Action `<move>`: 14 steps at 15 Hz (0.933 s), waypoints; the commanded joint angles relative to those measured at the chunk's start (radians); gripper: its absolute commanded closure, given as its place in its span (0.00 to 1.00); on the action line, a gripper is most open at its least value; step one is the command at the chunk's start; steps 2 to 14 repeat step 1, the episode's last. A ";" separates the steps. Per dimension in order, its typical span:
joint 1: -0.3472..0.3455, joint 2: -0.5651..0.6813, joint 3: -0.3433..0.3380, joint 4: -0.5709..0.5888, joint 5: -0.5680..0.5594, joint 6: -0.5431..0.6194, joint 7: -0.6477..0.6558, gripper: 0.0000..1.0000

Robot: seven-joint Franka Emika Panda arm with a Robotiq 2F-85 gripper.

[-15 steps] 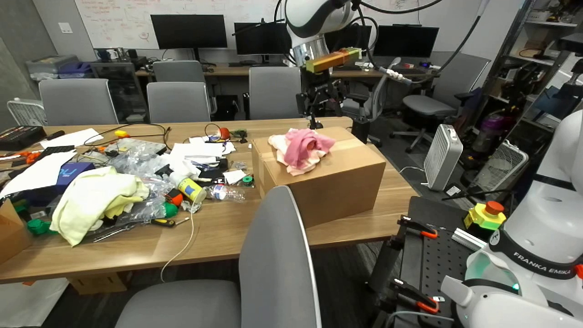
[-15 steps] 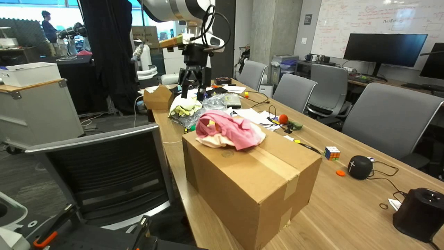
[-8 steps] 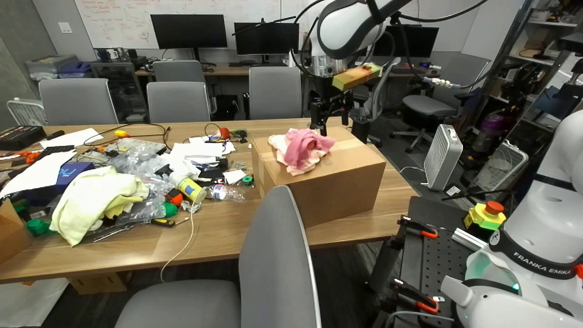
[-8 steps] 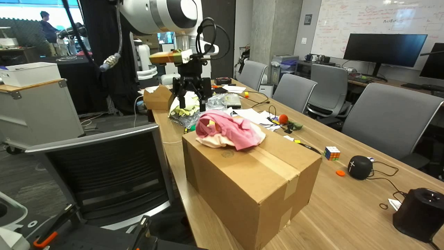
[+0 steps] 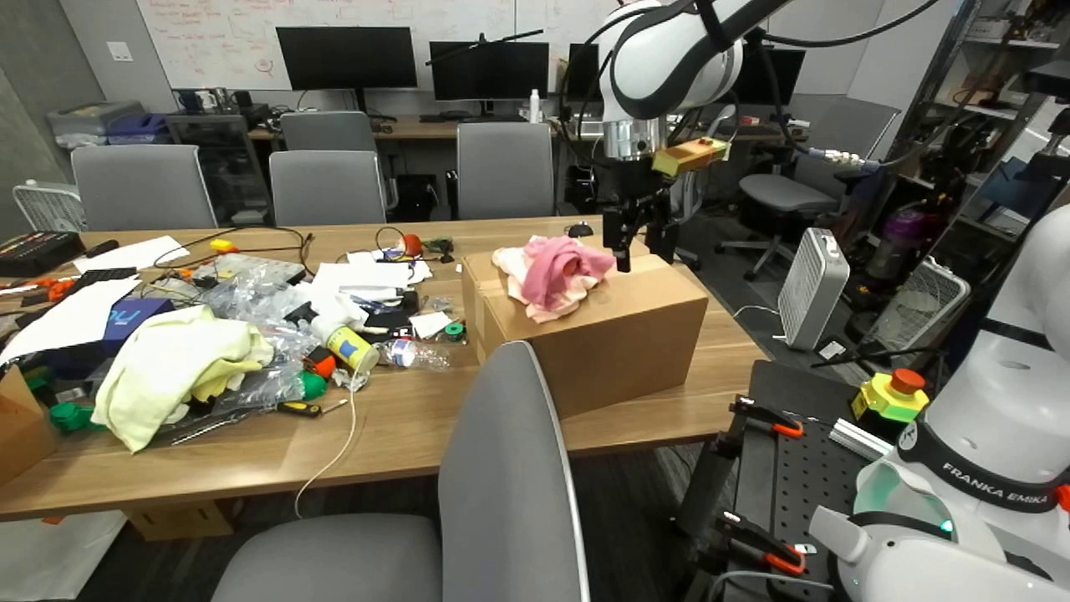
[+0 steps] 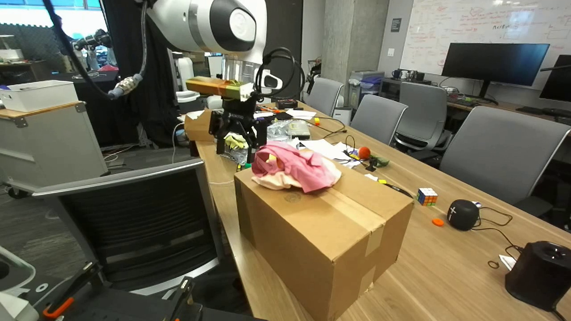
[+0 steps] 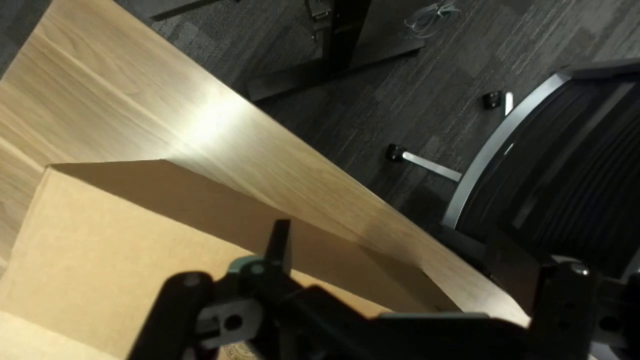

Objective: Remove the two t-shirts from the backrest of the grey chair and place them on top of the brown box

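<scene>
A pink cloth (image 5: 562, 269) and a pale peach cloth (image 5: 553, 311) lie bunched together on top of the brown box (image 5: 635, 339). In an exterior view the pink cloth (image 6: 303, 169) lies over the peach one (image 6: 276, 181) on the box (image 6: 285, 232). The grey chair (image 5: 506, 468) stands at the table's side; its backrest (image 6: 151, 223) is bare. My gripper (image 6: 235, 151) is open and empty, pointing down beside the bundle, near the box's end. In the wrist view its fingers (image 7: 400, 255) are apart, with the box (image 7: 115, 250) and chair back (image 7: 565, 175) below.
A yellow cloth (image 5: 180, 359), a bottle (image 5: 414, 354), papers, plastic and tools clutter the table. A Rubik's cube (image 6: 427, 196) and a black speaker (image 6: 463, 215) stand beside the box. More grey chairs (image 5: 504, 171) line the far side.
The open gripper has moved lower and to the right in an exterior view, and lower and nearer the camera in an exterior view. The cloths, box and chair have not moved.
</scene>
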 commanded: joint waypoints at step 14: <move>-0.005 0.000 0.005 0.001 0.000 -0.004 -0.003 0.00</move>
